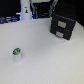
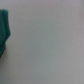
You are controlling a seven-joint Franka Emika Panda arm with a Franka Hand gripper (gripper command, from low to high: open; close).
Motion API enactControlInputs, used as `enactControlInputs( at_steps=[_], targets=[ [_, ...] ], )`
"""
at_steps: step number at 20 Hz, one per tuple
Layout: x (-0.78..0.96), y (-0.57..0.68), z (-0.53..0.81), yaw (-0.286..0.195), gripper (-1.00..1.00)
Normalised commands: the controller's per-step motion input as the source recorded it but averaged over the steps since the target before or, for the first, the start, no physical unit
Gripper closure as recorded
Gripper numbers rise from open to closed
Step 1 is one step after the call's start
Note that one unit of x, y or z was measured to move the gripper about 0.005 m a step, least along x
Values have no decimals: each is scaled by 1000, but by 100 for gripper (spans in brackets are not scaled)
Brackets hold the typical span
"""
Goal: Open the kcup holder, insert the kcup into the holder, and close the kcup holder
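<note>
Across the white bench (image 1: 45, 55), the black kcup holder (image 1: 63, 24) is the landmark, a boxy drawer unit with pale grey patches on its front, sitting toward the exterior view's right and far edge. Its drawer appears shut, so the opening step looks not yet done. Well apart from the holder, toward the exterior view's left and nearer the camera, the kcup (image 1: 17, 53) stands upright on the bench, its green lid facing up and its long axis vertical. Left of the holder, at the far edge, a white object with a blue glow (image 1: 25, 10) rises from the clutter; what it is cannot be made out.

The gripper's fingers show at the top edge of the exterior view. The wrist view offers only bare bench and a blurred teal-green shape (image 2: 4, 31) at one edge, one of the gripper's fingers. The jaws appear just above and a little left of the holder in the exterior view; their state cannot be told.
</note>
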Motion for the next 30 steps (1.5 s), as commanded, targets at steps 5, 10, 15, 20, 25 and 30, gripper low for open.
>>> enactControlInputs(
  at_steps=[5,10,15,20,25,30],
  targets=[
    [-492,466,91,-179,-100],
    [-505,524,40,-182,-100],
    [-417,574,5,-151,-100],
    [-348,687,7,-172,-100],
    [-293,702,-32,-179,-100],
    [-253,685,-160,-189,-100]
  ],
)
